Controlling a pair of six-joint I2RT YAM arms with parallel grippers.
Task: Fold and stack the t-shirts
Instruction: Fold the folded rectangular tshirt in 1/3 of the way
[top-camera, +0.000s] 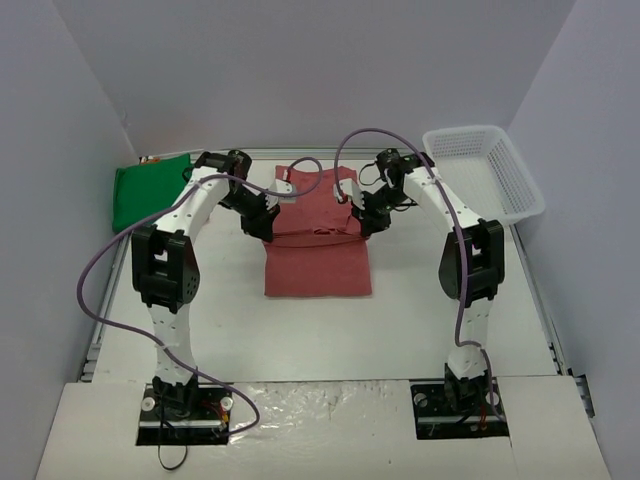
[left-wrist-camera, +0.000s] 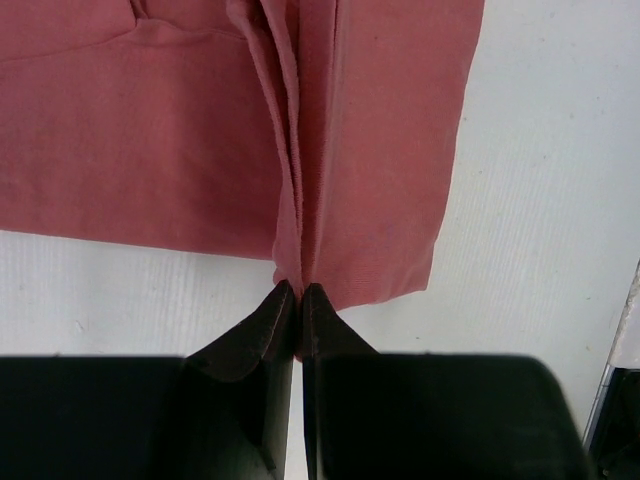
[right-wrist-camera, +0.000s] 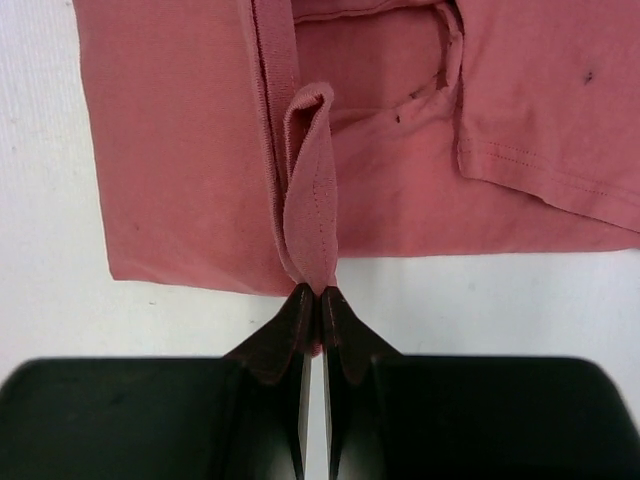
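- Top external view: the red shirt (top-camera: 318, 262) lies in the middle, partly folded, and the green shirt (top-camera: 150, 192) sits at the far left.
- The left gripper (left-wrist-camera: 298, 290) is clamped tight on the red shirt's left edge.
- The right gripper (right-wrist-camera: 318, 292) is clamped tight on a hem loop at its right edge.
- The cloth looks light, limp and likely to sag, so pinching the edges suits it best.

Left arm (top-camera: 170, 265) and right arm (top-camera: 470, 260) lean inward, left fingers (left-wrist-camera: 250, 335), right fingers (right-wrist-camera: 280, 335) clamped closed.

Dusty-red t-shirt (top-camera: 318, 265), partly folded, centre; green t-shirt (top-camera: 150, 192), far left
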